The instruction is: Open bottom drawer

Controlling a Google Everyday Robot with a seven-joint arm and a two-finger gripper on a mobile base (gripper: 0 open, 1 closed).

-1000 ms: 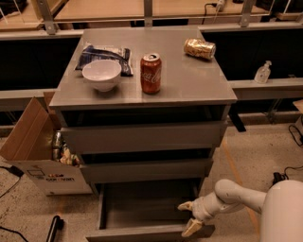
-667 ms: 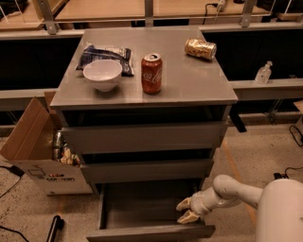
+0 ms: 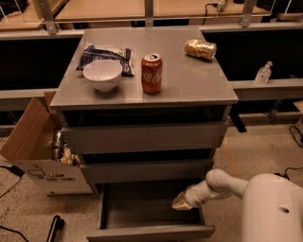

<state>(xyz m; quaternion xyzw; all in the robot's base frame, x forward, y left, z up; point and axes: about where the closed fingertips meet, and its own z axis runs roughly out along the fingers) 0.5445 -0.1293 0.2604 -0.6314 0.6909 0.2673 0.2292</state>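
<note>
Camera view: the bottom drawer stands well out from the cabinet, its grey tray exposed, so your opening looks essentially done. The gripper sits over the drawer's right side, about midway front to back. It grips nothing.

I look down on a grey cabinet of stacked drawers standing on a pale, speckled floor. Behind it runs a long wooden worktop on metal posts, with dark shadow beneath. A grey ledge crosses at mid height and carries a small clear pump bottle on the right. An open cardboard box sits on the floor, touching the cabinet's left side. Black cables lie along the floor's edges. The light is dim and warm. My gripper hangs low inside the right side of the bottom drawer.
</note>
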